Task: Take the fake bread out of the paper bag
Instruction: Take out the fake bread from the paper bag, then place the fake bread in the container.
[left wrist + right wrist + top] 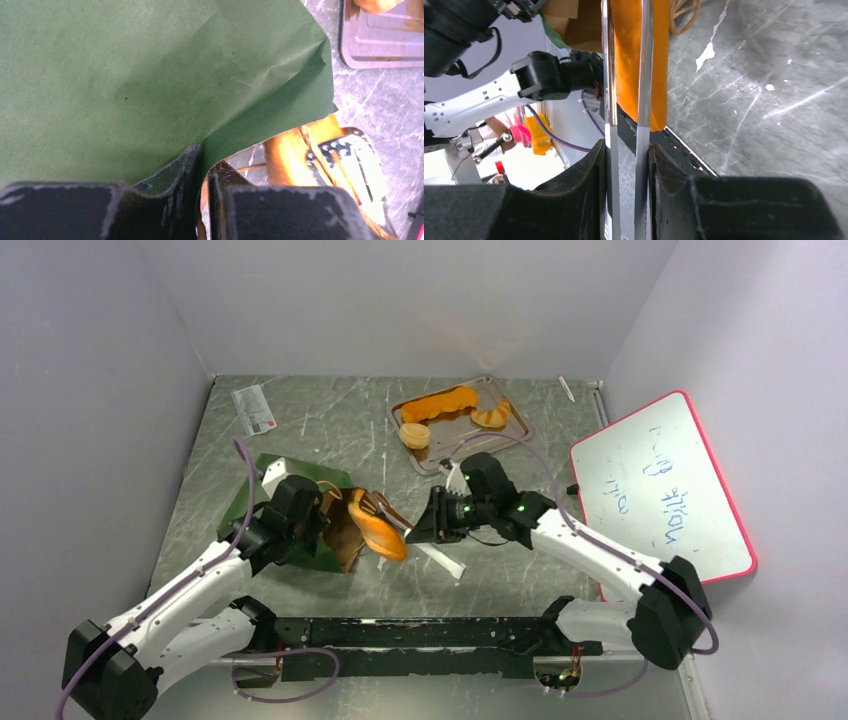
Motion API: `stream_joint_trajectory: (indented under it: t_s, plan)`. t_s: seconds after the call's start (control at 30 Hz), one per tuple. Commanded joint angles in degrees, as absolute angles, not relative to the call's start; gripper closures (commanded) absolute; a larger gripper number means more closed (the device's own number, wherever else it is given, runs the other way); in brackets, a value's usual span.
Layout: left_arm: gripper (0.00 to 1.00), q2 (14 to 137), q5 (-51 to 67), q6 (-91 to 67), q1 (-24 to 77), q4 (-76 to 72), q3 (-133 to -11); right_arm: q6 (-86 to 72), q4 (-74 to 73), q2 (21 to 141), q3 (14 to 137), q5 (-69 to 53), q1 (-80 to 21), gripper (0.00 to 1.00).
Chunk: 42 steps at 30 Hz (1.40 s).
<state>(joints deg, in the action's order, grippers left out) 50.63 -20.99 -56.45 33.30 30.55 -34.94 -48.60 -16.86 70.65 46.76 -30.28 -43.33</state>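
A dark green paper bag [125, 75] lies on its side on the grey marbled counter [330, 420], its brown-lined mouth facing right. The left hand [322, 512] is pressed together on the bag's upper edge beside the mouth, pinching the paper and holding the opening up. The right hand [626, 155] is closed on a pair of metal tongs [644, 75], and the thin tong blades squeeze an orange oval loaf [378, 530] between them. The loaf sits right at the bag's mouth. Most of it is outside, with its far end against the brown lining and the cord handles. At the back of the counter, a flat metal tray [460, 428] holds a long baguette [440, 402], a croissant [492, 417] and a pale round bun [414, 434]. The step in hand appears to be drawing this loaf out of the bag. The next move likely calls for pulling the tongs to the right until the loaf is free of the paper and handles, keeping the squeeze steady so it does not slip. The left hand would need to hold the bag in place meanwhile. It cannot be told whether more bread remains inside.
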Motion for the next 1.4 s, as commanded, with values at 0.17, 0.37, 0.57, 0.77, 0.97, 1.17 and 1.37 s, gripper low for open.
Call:
stream_joint_trajectory:
  t_s: [0.17,0.37,0.57,0.77,0.97,1.17,1.37]
  plan:
    - [0.93,55.9,-25.9,-57.1,33.7,29.5,-40.8,-41.1,-26.4,66.2,56.9,-28.2,-29.2,1.0]
    - [0.93,58.8,-25.2,-55.2,33.7,28.6,-42.7,-41.4,-22.4,71.7,62.7,-33.1,-20.4,1.0]
    - [0.93,61.9,-22.2,-51.2,33.7,27.5,-45.5,-44.0,-13.8,78.9,64.4,-33.2,-14.6,1.0]
    - [0.93,61.0,-19.7,-47.9,33.7,27.2,-46.0,-45.0,-5.2,89.4,66.8,-30.0,-11.4,1.0]
    - [0.93,59.3,-17.6,-48.0,33.7,27.0,-43.8,-45.8,0.3,100.7,70.7,-30.6,-8.5,1.0]
    - [0.93,58.8,-17.4,-47.8,33.7,27.5,-43.4,-47.0,2.3,106.5,71.3,-30.4,-8.0,1.0]
    - [0.93,59.6,-16.5,-47.8,33.7,25.9,-42.9,-48.0,4.5,106.8,67.7,-30.1,-8.0,0.8]
